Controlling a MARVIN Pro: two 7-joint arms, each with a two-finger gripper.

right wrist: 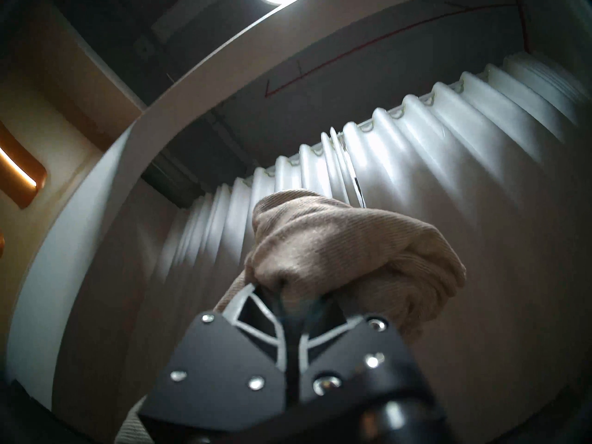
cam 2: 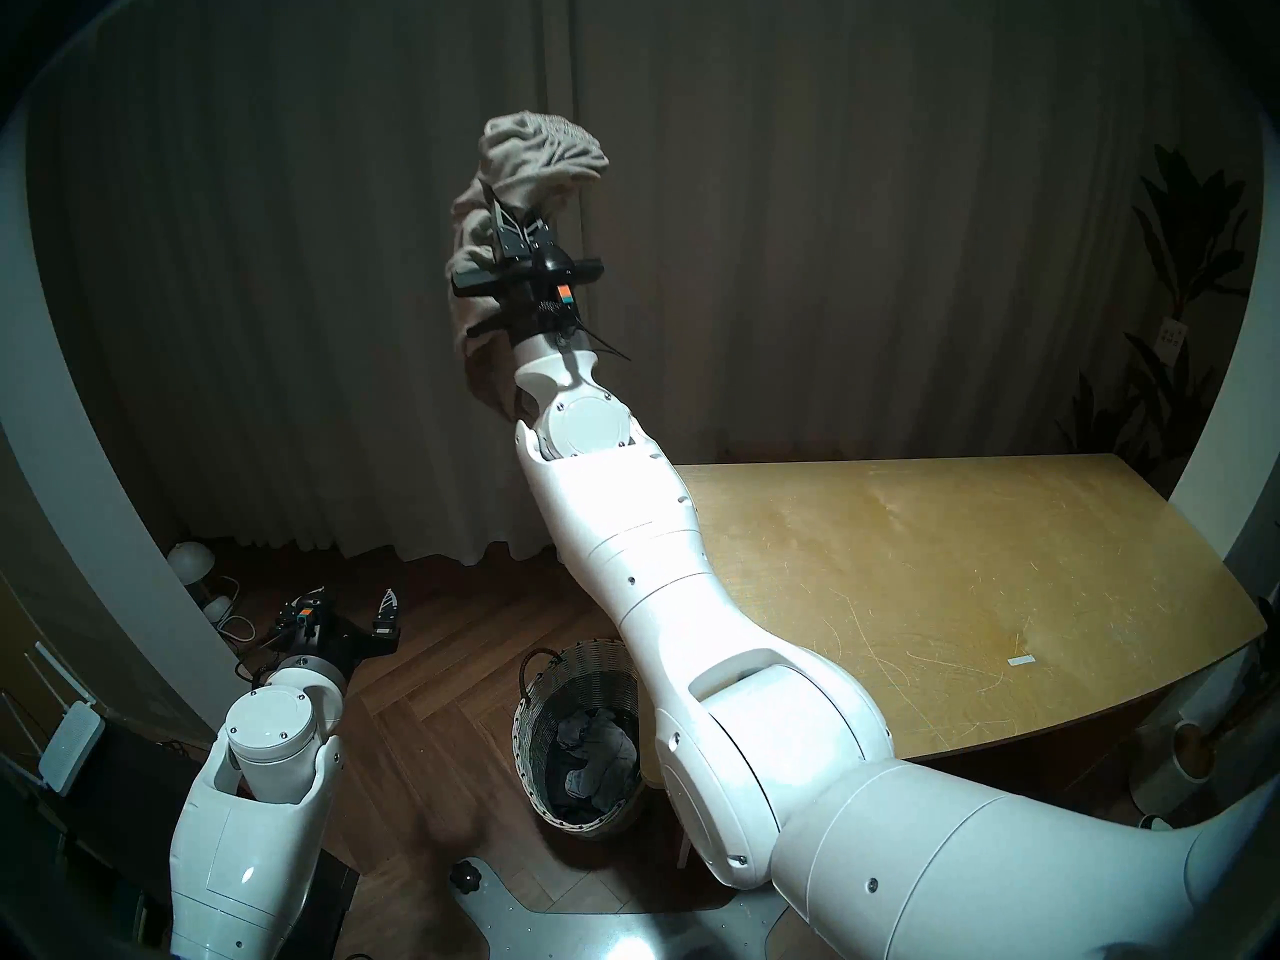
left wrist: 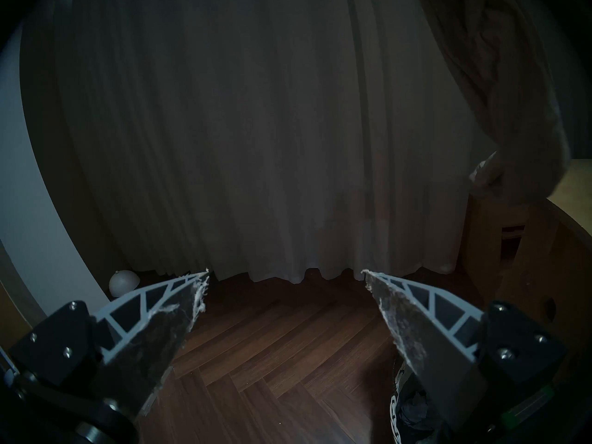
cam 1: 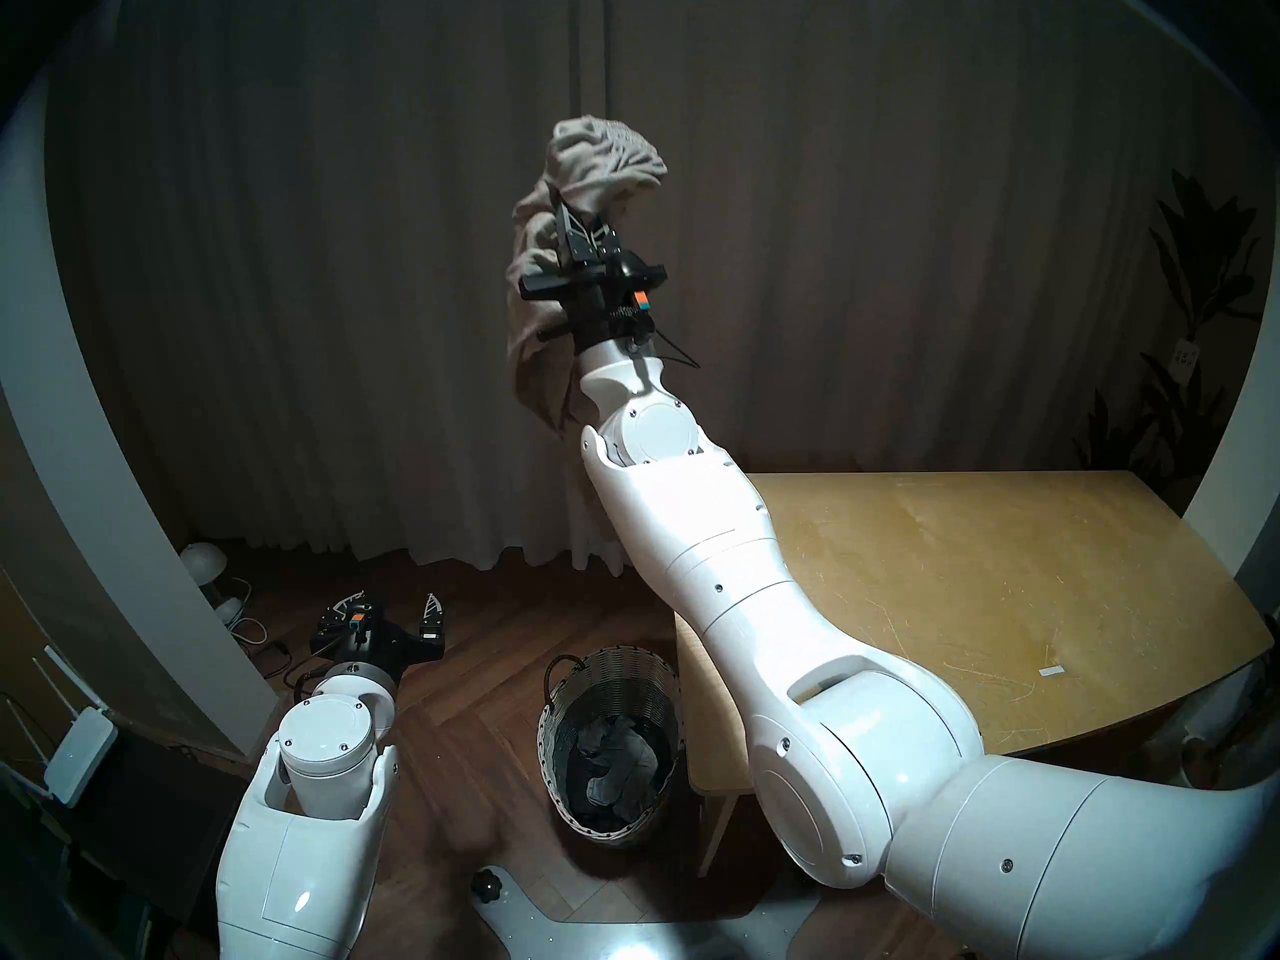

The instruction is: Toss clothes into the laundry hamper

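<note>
Overhead, my right hand (cam 1: 580, 226) was clamped shut on the beige-grey ribbed garment (cam 1: 602, 155), holding it high above the laundry hamper (cam 1: 609, 733), against the curtain (cam 1: 312, 280). I judged the height was there to let the cloth hang clear of the hamper's rim before a throw. Part of the garment bunched over the fingertips; the rest trailed down along the wrist on the side away from the tabletop (cam 1: 970, 591). From the wrist view, the ribbed fabric bulged out just past the closed fingers (right wrist: 256, 308), so the grip looked to be on a gathered fold, not an edge.

My left hand (cam 1: 391, 609) hung low beside the hamper, on its far side from the tabletop, jaws spread wide and holding nothing. I took it to be parked out of the throwing path.

The hamper stood on the wooden floor (cam 1: 485, 661), touching or just beside the tabletop's edge, its dark loop handle (cam 1: 557, 668) at the rim. Inside lay dark and grey crumpled cloth (cam 1: 620, 758), filling the lower part; I could not tell the pieces apart. The tabletop carried only a small white scrap (cam 1: 1051, 671).
</note>
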